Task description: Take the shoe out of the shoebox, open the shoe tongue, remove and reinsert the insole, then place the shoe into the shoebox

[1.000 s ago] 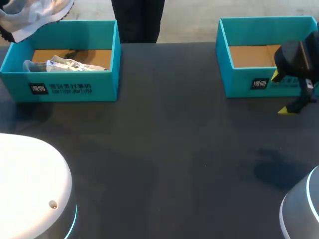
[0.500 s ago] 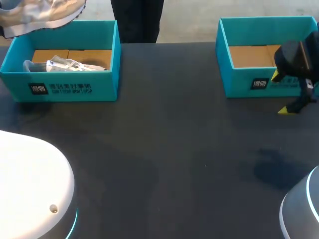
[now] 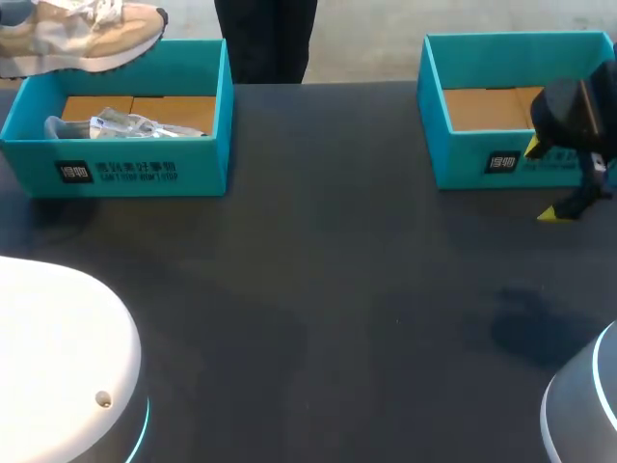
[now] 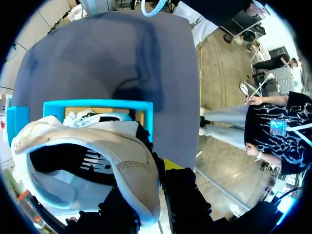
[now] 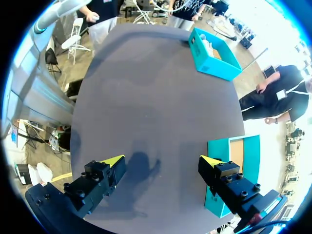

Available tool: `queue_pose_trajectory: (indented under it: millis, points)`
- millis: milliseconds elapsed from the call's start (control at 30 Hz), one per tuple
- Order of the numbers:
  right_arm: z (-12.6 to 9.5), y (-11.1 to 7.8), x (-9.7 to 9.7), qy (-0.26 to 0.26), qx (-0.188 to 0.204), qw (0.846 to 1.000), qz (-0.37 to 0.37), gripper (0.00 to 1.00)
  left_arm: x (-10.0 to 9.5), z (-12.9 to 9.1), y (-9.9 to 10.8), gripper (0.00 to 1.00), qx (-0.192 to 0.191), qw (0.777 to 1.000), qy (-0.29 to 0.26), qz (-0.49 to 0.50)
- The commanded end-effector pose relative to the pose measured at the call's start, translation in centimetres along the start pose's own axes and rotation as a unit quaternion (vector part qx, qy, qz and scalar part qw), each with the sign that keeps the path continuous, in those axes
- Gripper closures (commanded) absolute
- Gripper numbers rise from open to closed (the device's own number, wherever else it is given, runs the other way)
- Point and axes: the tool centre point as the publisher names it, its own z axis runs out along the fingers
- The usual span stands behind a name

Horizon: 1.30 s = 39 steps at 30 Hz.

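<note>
A tan shoe with a white sole hangs side-on above the back left corner of the teal left shoebox. In the left wrist view my left gripper is shut on the shoe's cream heel wall, one finger inside the shoe and one outside. The left shoebox lies under it with white stuffing paper inside. My right gripper stands open in front of the teal right shoebox, with nothing between its fingers. The right wrist view shows my right gripper over bare table.
The dark table stretches between the two boxes. The right shoebox shows only its cardboard floor. My arms' white bases sit at the near corners.
The shoe has shifted right and turned from tilted to level side-on above the left box. My right arm has kept still.
</note>
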Motion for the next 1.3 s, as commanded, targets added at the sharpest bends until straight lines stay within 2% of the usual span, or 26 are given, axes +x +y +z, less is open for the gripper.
queue_pose_trajectory:
  millis: [33,300,633,1300]
  points:
    - [0.2,0.1,-0.2,0.002,0.001,1.000,0.000,0.00,-0.7,0.6,-0.3,1.00,-0.004,1.000,0.000,0.005]
    - [0.2,0.1,-0.2,0.002,0.001,1.000,0.000,0.00,-1.7,3.5,0.4,1.00,-0.005,1.000,0.015,0.010]
    - [0.2,0.1,-0.2,0.002,0.001,1.000,0.000,0.00,-2.8,6.3,0.9,1.00,-0.001,1.000,0.006,0.013]
    - [0.2,0.1,-0.2,0.002,0.001,1.000,0.000,0.00,-3.9,9.3,1.5,1.00,0.013,1.000,0.019,0.018]
